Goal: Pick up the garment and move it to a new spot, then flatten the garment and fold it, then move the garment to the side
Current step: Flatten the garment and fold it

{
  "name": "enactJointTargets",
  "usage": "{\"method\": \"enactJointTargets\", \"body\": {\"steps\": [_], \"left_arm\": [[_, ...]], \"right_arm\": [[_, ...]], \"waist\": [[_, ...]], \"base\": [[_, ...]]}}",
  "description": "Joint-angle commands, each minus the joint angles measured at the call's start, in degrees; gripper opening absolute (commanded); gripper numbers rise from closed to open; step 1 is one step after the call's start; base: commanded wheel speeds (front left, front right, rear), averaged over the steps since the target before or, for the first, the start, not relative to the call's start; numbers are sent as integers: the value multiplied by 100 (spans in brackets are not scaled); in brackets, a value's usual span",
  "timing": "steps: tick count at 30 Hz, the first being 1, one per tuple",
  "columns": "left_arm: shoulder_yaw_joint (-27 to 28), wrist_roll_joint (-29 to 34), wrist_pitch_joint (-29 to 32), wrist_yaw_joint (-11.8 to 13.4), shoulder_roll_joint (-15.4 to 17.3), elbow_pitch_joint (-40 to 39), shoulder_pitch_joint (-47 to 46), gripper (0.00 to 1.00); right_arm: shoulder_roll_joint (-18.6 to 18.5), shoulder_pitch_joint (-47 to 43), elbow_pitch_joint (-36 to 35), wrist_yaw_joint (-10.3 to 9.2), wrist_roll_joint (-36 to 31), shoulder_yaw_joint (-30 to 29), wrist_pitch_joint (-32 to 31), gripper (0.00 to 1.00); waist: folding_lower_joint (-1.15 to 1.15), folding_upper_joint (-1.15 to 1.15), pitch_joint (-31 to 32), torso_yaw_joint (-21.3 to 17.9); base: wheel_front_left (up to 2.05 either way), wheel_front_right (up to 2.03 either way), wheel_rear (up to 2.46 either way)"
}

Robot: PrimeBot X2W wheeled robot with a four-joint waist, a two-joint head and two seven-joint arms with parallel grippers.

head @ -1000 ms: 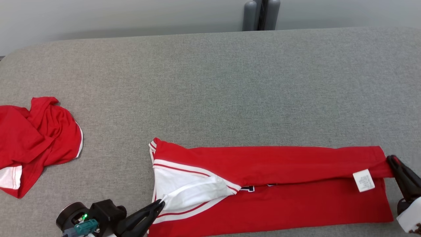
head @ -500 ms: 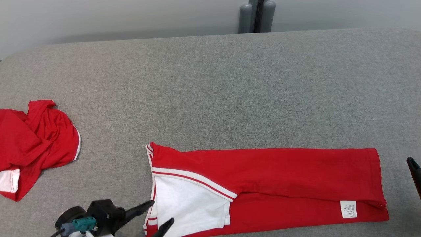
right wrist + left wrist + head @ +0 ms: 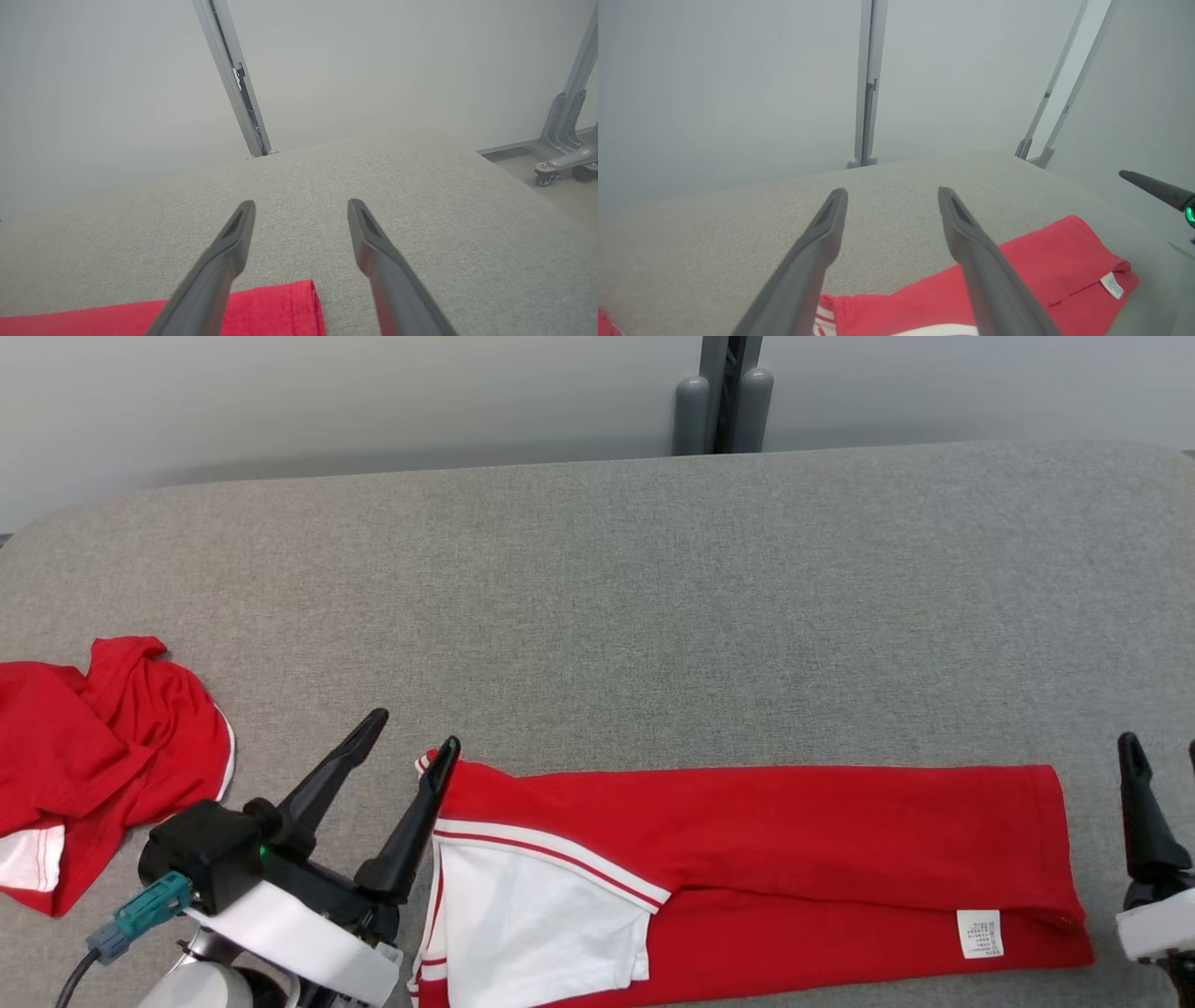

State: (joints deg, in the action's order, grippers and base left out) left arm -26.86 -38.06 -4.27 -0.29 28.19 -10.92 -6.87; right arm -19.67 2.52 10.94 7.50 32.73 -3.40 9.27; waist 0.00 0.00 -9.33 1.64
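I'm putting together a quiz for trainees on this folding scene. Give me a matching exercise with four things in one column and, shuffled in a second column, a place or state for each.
Things
1. folded garment
2. crumpled garment
3. label
4. left gripper

Places or states
A. open, by the striped end
B. bunched up, far left
C. lying flat in a long strip
D. white, near the strip's right end

Pairs: 1-C, 2-B, 3-D, 4-A

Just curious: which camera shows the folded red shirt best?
The head view: the folded red shirt lies nearly whole there. The left wrist view catches part of it with the tag; the right wrist view, just a hem corner.
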Motion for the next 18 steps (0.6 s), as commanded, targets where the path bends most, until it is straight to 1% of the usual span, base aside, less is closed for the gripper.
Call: {"method": "enactJointTargets", "body": {"steps": [1, 5, 7, 12, 15, 18], "left_arm": [[42, 102, -217, 42, -82, 180, -139, 100], [18, 190, -667, 52, -372, 680, -211, 100], [-1, 131, -808, 56, -574, 919, -190, 100], [-55, 141, -990, -63, -942, 1368, -220, 100], [-121, 261, -1048, -142, -1076, 1601, -268, 100], [-122, 345, -1065, -194, -1116, 1706, -322, 100]], "right_arm": [[108, 73, 89, -2, -60, 14, 112, 100], [359, 91, 492, -2, 1, 112, 141, 100], [392, 85, 753, -3, -35, 154, 170, 100], [467, 145, 1288, -2, 143, 247, 242, 100], [431, 202, 1644, -2, 325, 325, 236, 100], [438, 270, 1819, -2, 598, 439, 133, 100]], "waist": [[0, 0, 12, -11], [0, 0, 39, -23], [0, 0, 53, -27], [0, 0, 53, -13], [0, 0, 32, 5], [0, 0, -3, 13]], "base": [[0, 0, 0], [0, 0, 0], [0, 0, 0], [0, 0, 0], [0, 0, 0], [0, 0, 0]]}}
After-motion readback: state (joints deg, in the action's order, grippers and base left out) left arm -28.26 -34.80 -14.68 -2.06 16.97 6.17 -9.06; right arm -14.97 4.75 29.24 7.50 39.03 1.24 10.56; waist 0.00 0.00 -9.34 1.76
